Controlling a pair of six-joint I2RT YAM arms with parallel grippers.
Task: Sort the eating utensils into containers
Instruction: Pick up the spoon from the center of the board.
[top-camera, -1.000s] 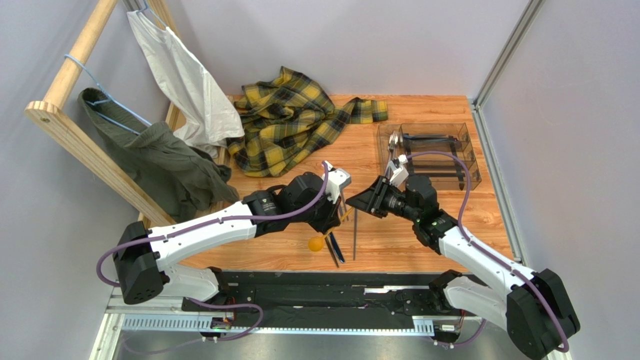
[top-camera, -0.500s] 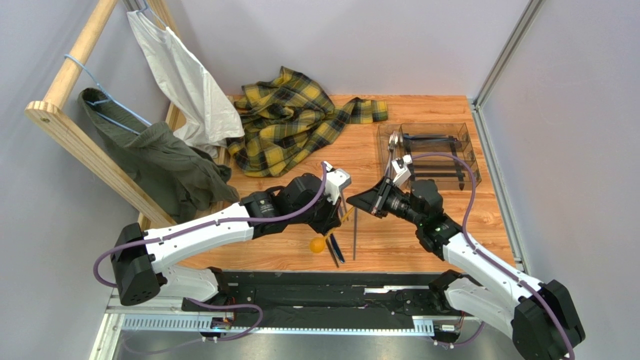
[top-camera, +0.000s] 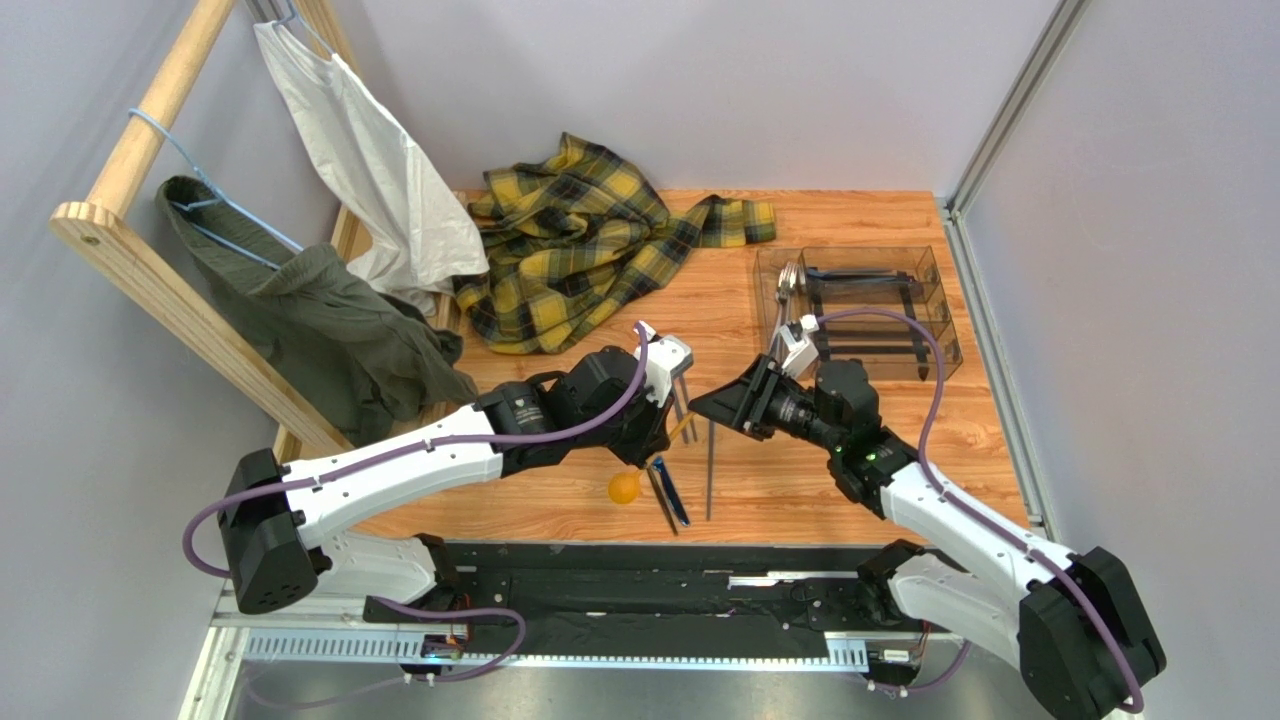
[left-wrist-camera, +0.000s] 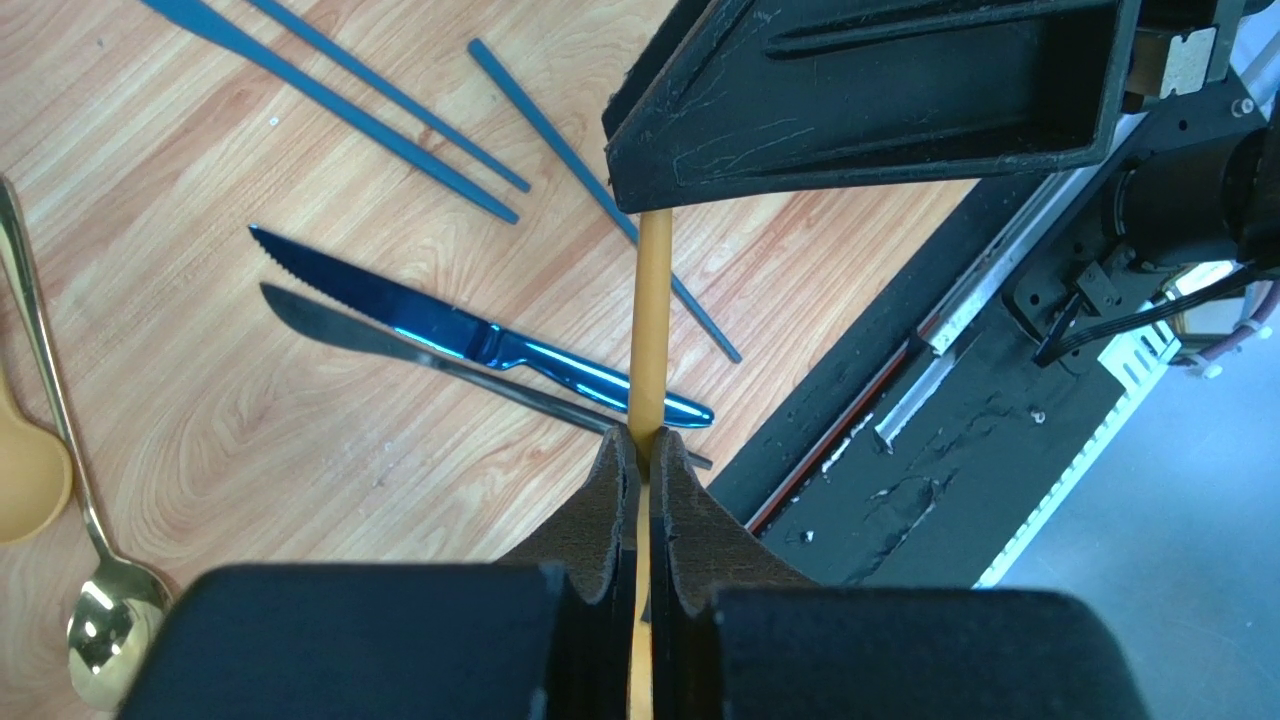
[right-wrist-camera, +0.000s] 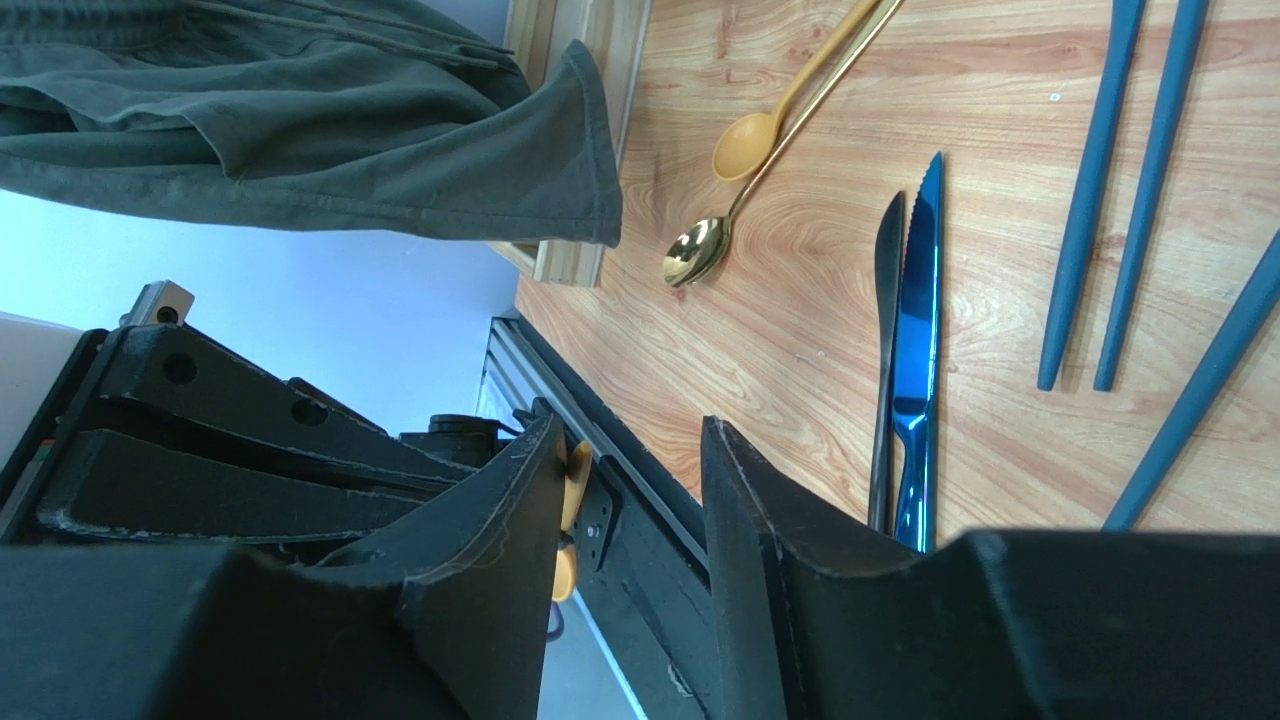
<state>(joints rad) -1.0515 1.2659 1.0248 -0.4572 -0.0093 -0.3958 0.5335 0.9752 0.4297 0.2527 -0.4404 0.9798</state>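
While the left hand (left-wrist-camera: 643, 458) pinches a gold handle (left-wrist-camera: 652, 315) tight, the right hand (right-wrist-camera: 628, 465) stands parted about its other end. Two knives (left-wrist-camera: 451, 338) lie on the tabletop (left-wrist-camera: 196, 435) below.

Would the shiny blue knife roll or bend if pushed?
Probably no rolling: the blue knife lies flat on the table. It looks like stiff metal, so bending seems unlikely. Its glossy finish might make it slippery to grip.

Wood-grain tabletop (top-camera: 736, 300), plain grey walls (top-camera: 721, 90) on three sides. Wooden clothes rack (top-camera: 150, 255) at left carries green garment (top-camera: 323, 330) and white garment (top-camera: 376, 165). Plaid shirt (top-camera: 579, 240) crumpled at back. Light even, diffuse.
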